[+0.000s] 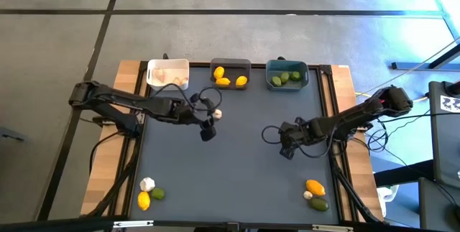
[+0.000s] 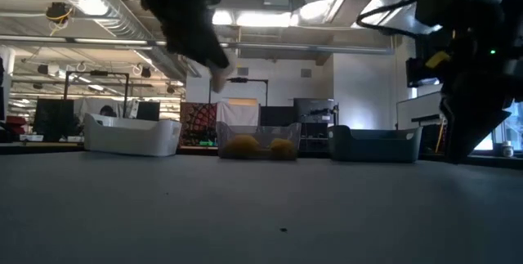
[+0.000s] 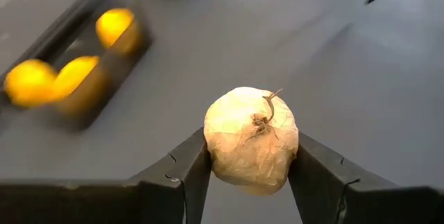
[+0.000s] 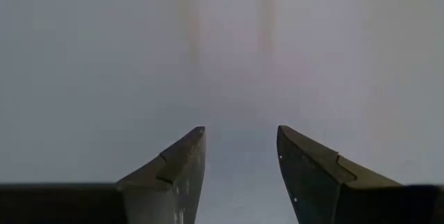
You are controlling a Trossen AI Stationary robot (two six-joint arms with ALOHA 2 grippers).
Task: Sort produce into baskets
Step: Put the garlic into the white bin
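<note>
Garlic bulb (image 3: 251, 139), seemingly root-end up

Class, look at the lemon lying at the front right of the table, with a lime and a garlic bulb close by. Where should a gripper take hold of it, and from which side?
Grip the lemon across its narrow middle, coming straight down from above. It lies as a flat oval, so its short axis gives the jaws the surest bite. The garlic bulb and lime crowd its near side, so a side approach would likely knock them. The right gripper, empty and open, is nearest.
</note>
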